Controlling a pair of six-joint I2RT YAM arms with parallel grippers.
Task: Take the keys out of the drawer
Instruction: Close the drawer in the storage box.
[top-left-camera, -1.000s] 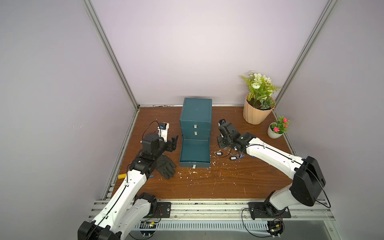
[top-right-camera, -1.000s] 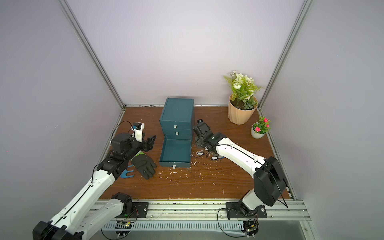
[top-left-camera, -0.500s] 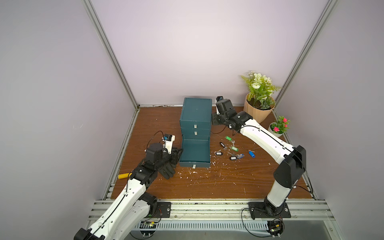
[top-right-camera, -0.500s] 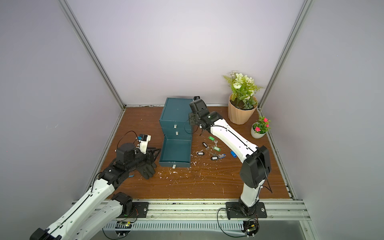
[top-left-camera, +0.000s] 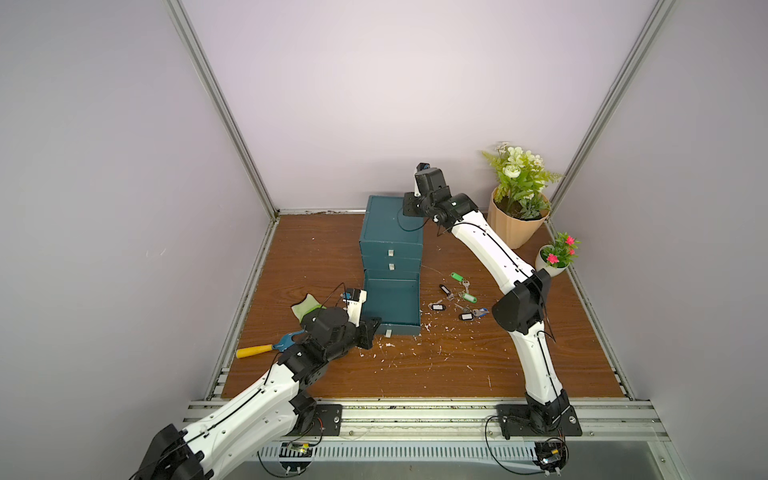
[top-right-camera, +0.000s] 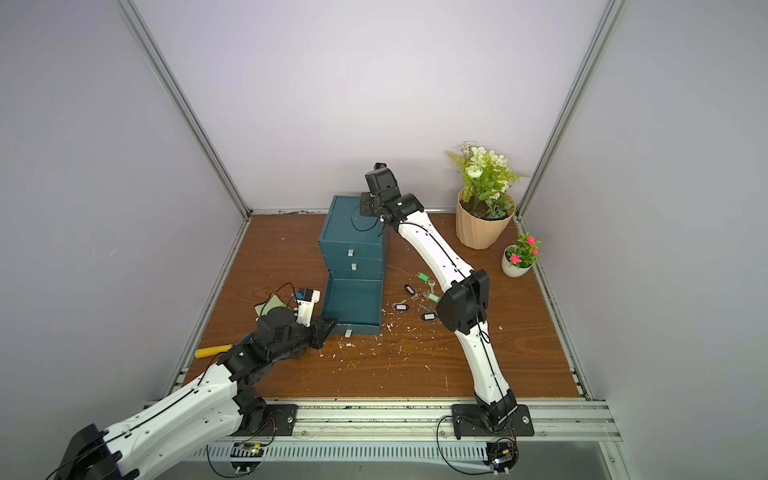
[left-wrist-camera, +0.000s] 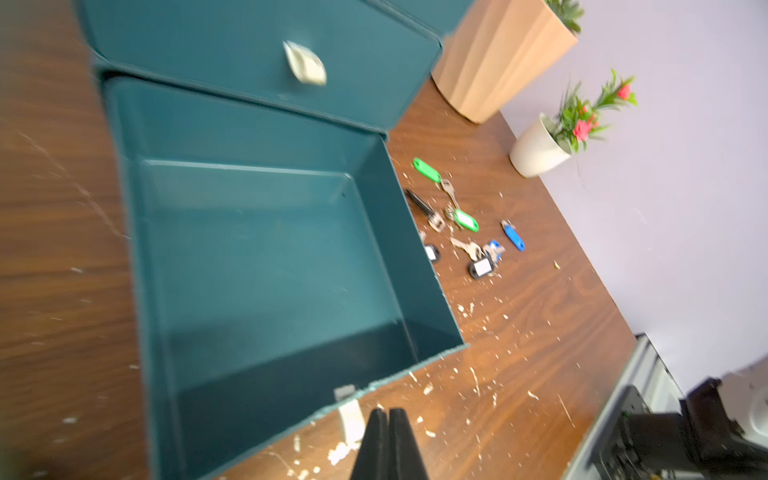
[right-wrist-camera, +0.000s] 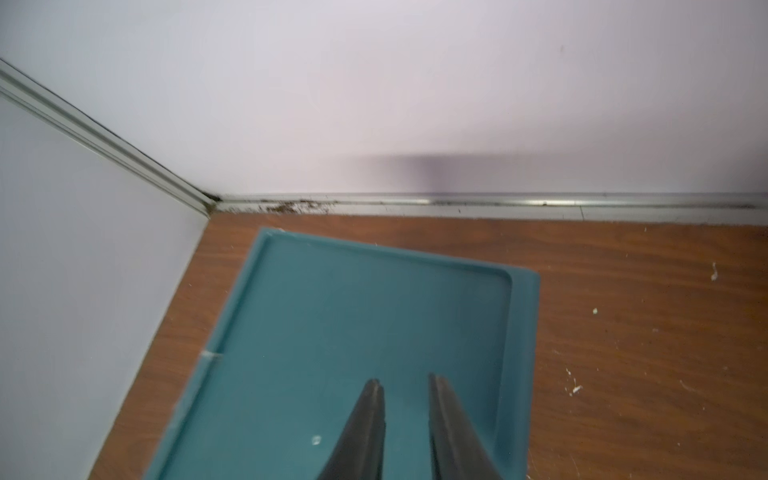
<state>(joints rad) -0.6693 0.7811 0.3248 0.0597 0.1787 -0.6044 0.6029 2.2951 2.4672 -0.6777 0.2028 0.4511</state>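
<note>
The teal cabinet's (top-left-camera: 390, 228) bottom drawer (top-left-camera: 390, 299) is pulled out, and its inside (left-wrist-camera: 266, 257) is bare. The keys (top-left-camera: 459, 297) lie scattered on the table to the right of the drawer, with green, black and blue tags (left-wrist-camera: 465, 224), also seen in a top view (top-right-camera: 419, 297). My left gripper (left-wrist-camera: 388, 411) is shut on nothing, low by the drawer's front left corner (top-left-camera: 374, 328), beside its white handle (left-wrist-camera: 351, 419). My right gripper (right-wrist-camera: 403, 380) hovers over the cabinet's top (right-wrist-camera: 365, 316) at the back, jaws a little apart and empty.
A glove (top-left-camera: 307, 305) and a yellow-handled tool (top-left-camera: 253, 351) lie left of the drawer, partly under my left arm. A tan plant pot (top-left-camera: 515, 224) and a small white flower pot (top-left-camera: 548, 264) stand at the back right. White flecks litter the table.
My left gripper has dropped toward the drawer's front corner and closed. My right arm has lifted away from the keys and swung back over the cabinet's top.
</note>
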